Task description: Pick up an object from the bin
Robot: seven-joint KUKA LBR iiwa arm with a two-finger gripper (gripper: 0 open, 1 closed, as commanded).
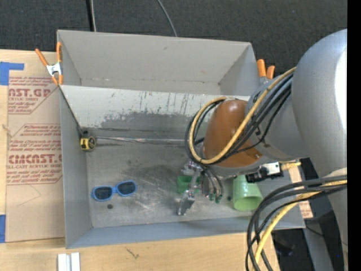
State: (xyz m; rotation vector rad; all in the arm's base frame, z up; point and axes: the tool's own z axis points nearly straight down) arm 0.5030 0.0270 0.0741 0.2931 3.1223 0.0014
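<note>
My gripper (188, 199) hangs low over the bin floor near the front wall, right of the middle. A small dark green thing (183, 182) lies right beside it on its left, partly hidden by it. A light green cup (246, 195) lies on its side just to the right, under the arm. Whether anything sits in the gripper is hidden.
Blue sunglasses (114, 190) lie at the front left, with a tiny dark speck (110, 207) in front of them. A yellow tape measure (86, 143) rests at the left wall, its tape stretched along the back floor. The arm's orange cover and cables hang over the right side.
</note>
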